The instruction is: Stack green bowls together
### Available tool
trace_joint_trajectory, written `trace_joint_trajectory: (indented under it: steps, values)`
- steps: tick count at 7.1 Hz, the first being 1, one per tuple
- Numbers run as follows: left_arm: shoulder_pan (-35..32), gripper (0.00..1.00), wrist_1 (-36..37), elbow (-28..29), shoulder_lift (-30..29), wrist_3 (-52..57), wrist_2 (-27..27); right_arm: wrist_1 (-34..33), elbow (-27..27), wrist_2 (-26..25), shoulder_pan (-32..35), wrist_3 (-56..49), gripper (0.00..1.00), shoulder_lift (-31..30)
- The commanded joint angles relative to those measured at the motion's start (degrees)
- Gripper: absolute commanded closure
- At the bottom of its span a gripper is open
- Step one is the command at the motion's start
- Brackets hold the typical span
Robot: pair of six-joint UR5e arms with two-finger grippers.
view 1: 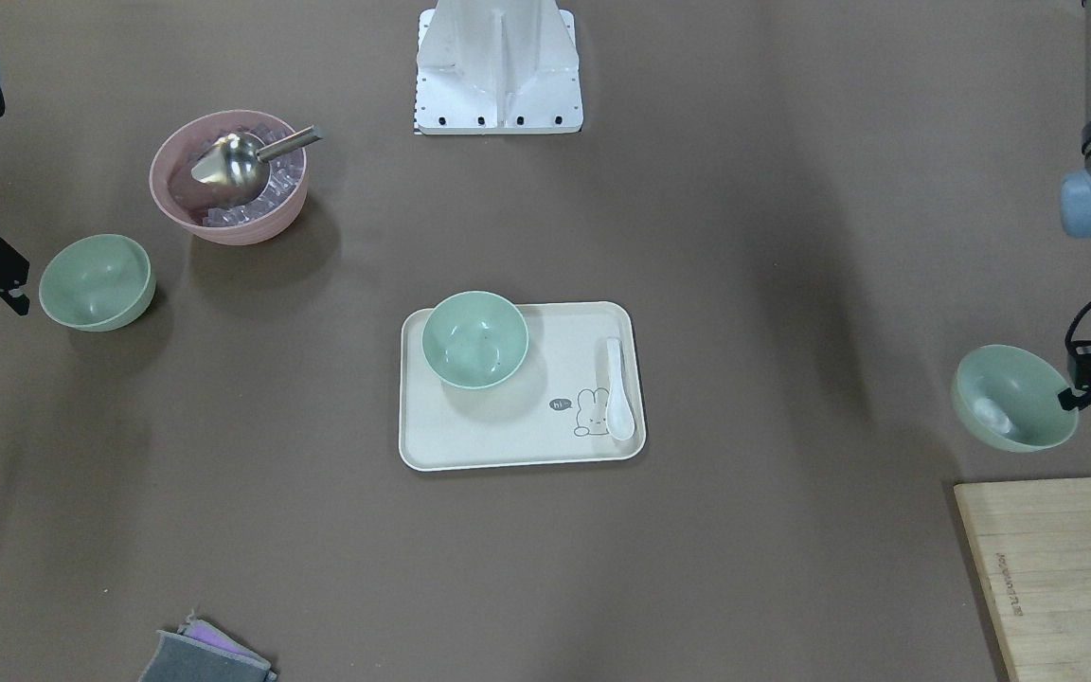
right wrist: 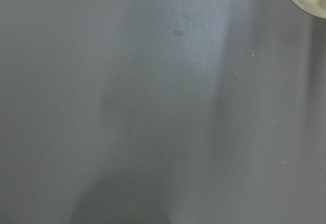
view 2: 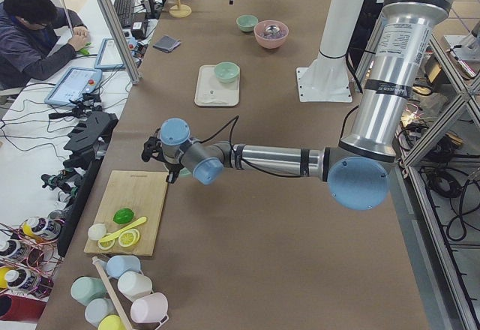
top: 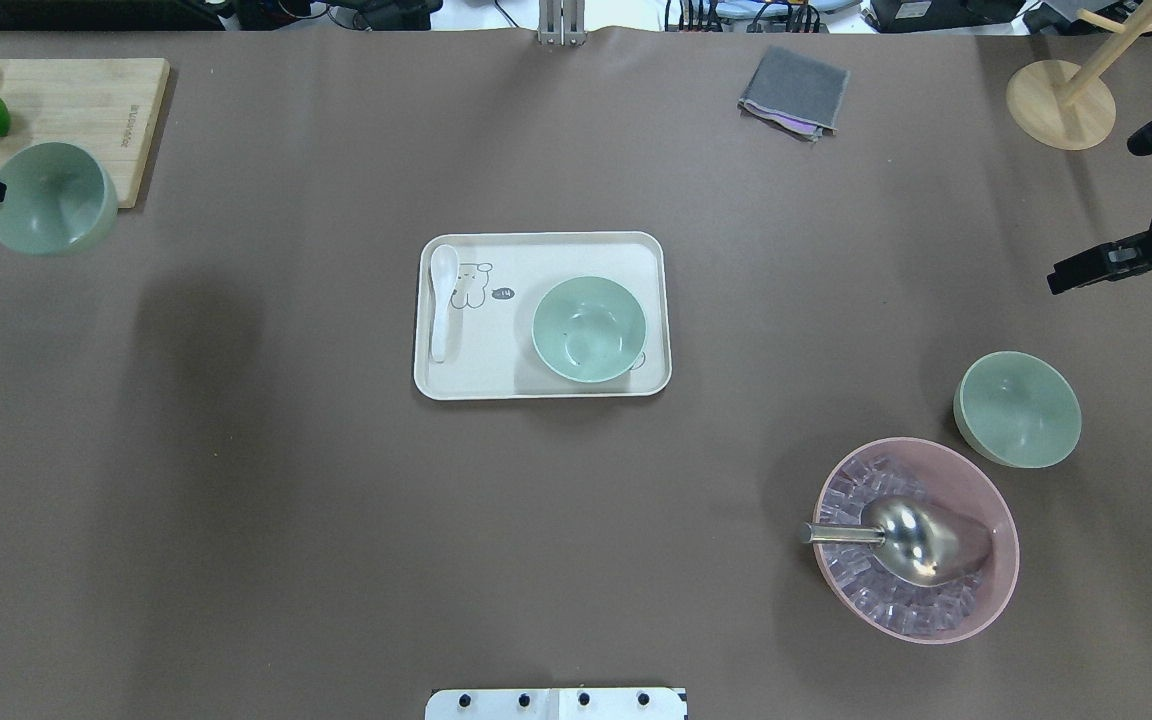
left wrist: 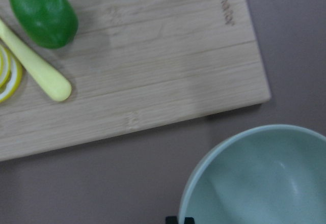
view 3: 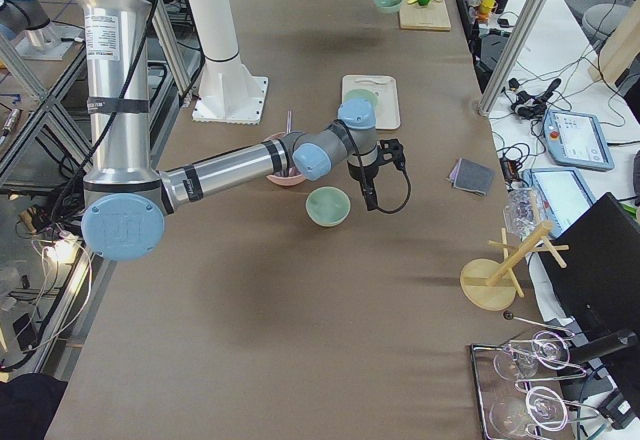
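Transfer leg, judging by layout. Pinching rim of one small round pale mint-green plastic bowl (view 1: 1010, 398) in left pincer (view 1: 1072, 396): tilted, apparently off the brown counter (view 1: 792, 568), just beside corner of light wooden cutting board (view 1: 1057, 578). Upright on cream rectangular plastic tray (top: 536, 255) mid-counter: second identical green bowl (top: 588, 328), with white ceramic spoon (top: 442, 300) at tray's other end, apart from it. On counter just beside large round pink bowl (top: 1008, 560) with metal scoop (top: 921, 540): third green bowl (top: 1016, 408). Near that one, not touching, carrying nothing: right pincer (top: 1061, 280); cannot tell whether spread or pressed together

To do it well:
- Level held bowl before travel; a rim pinch on a tilted light shell is likely to swing
- Carry high enough to clear tray lip and pass above spoon, which sits on the approach side
- Centre over second bowl and lower straight until walls seat, then release
- Avoid dropping from height; likely to bounce or shove the tray bowl
- Watch for a finger wedging between nested walls; spread gently and lift straight up
- Hold right arm off mid-counter while left works there
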Motion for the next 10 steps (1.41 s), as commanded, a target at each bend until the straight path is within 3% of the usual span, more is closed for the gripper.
trace_joint_trajectory:
  steps: [1, 2, 5, 8, 10]
  values:
    - [9.09, 1.0, 0.11, -12.07, -0.29, -19.79, 4.31, -0.08, -0.17, -0.03, 0.09, -0.01, 0.0, -0.19]
    - [14.8, 1.0, 1.42, -14.56, -2.12, -26.24, 8.62, -0.08, -0.08, -0.03, 0.09, -0.01, 0.0, -0.54]
    - [27.82, 1.0, 30.53, -20.55, -19.57, -38.39, 20.06, -0.17, -0.17, 0.15, 0.09, 0.08, 0.0, -1.41]
    - [35.58, 1.0, 36.74, -14.27, -32.33, -47.47, 22.9, -0.17, -0.52, 0.15, 0.0, 0.34, 0.0, -1.86]
    - [37.79, 1.0, 36.42, -8.46, -35.71, -50.91, 23.07, -0.17, -0.61, 0.06, 0.0, 0.6, 0.0, -1.86]
